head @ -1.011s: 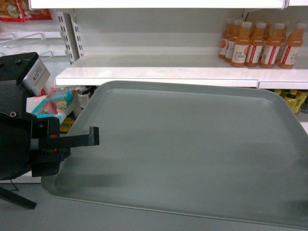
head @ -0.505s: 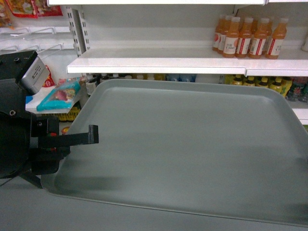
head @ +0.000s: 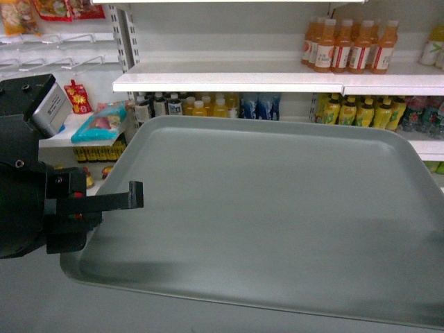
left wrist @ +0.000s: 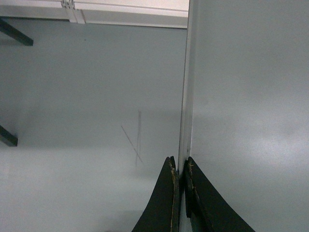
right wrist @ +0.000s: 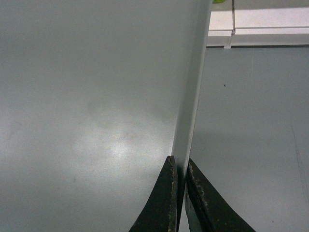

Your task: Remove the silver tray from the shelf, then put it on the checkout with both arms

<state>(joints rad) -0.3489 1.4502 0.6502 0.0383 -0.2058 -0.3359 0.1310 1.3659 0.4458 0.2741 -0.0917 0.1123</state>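
Observation:
The silver tray [head: 263,208] fills the lower head view, held level in the air in front of the shelf [head: 229,82] and apart from it. My left gripper [head: 132,201] is shut on its left rim, one thin finger lying over the rim. From the left wrist the jaws [left wrist: 181,166] pinch the tray's rim [left wrist: 186,96] edge-on. My right gripper [right wrist: 179,166] is shut on the opposite rim, with the tray's face [right wrist: 96,96] to its left; it is outside the head view. The checkout is out of view.
Orange juice bottles [head: 347,45] stand on the shelf at the right. Smaller bottles [head: 208,107] line the board below, and snack packets [head: 100,121] lie at the left. Grey floor [left wrist: 72,96] lies under the tray. A grey box [head: 48,104] sits on my left arm.
The shelf has drawn farther away and slid in the head view, and a lower row of bottles has come into sight. The tray and left gripper keep their place in the view.

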